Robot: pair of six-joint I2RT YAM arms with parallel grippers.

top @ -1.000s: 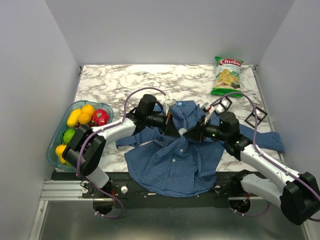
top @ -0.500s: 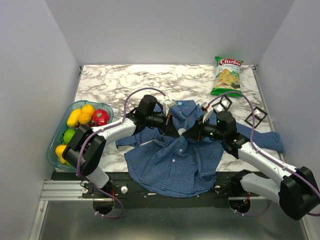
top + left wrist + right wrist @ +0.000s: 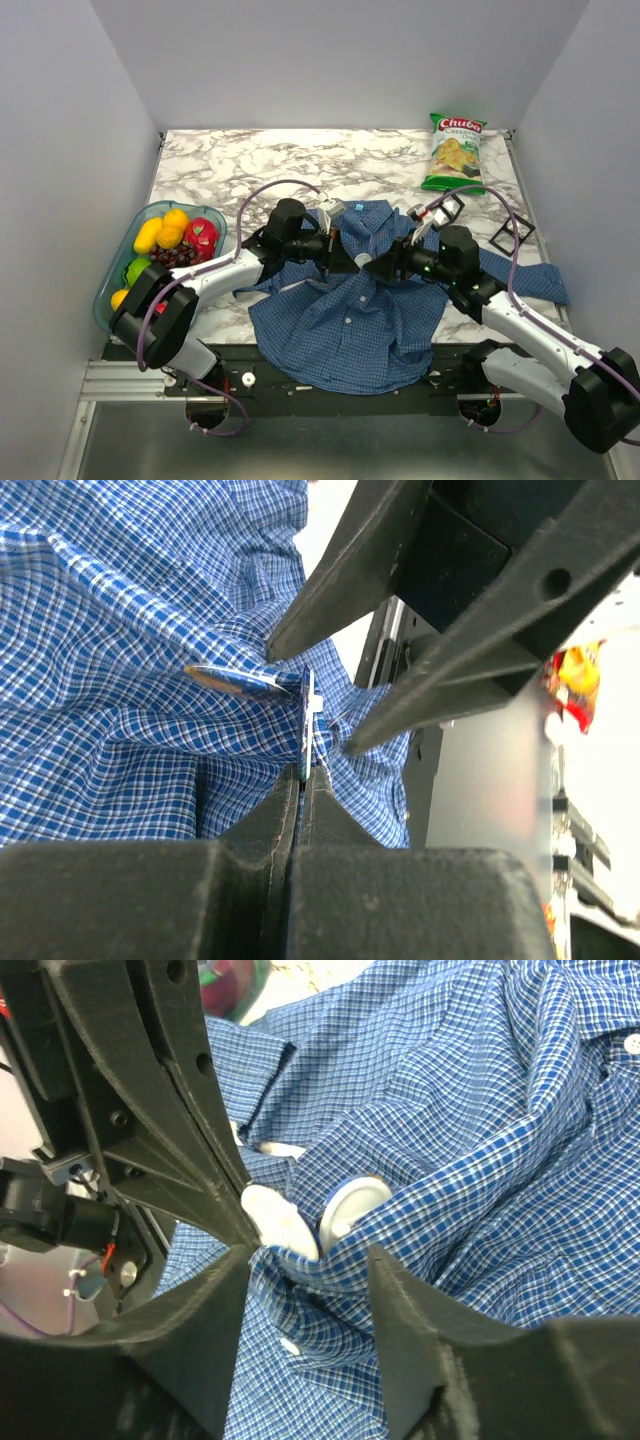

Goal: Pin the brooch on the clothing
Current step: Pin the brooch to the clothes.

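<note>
Your left pincer (image 3: 303, 780) is clamped tight on the thin edge of a white round brooch disc (image 3: 280, 1222), which sits against the blue finely checked button-up shirt (image 3: 350, 330). Your right pincer (image 3: 310, 1260) stands well apart, with a raised fold of that shirt between its fingers. The shirt lies spread on the marble-patterned table (image 3: 300, 160), its hem hanging over the near edge. The right wrist view shows a second white disc (image 3: 352, 1210) just beside the first, partly tucked under cloth. From above, a white disc is visible between the meeting pincers.
</note>
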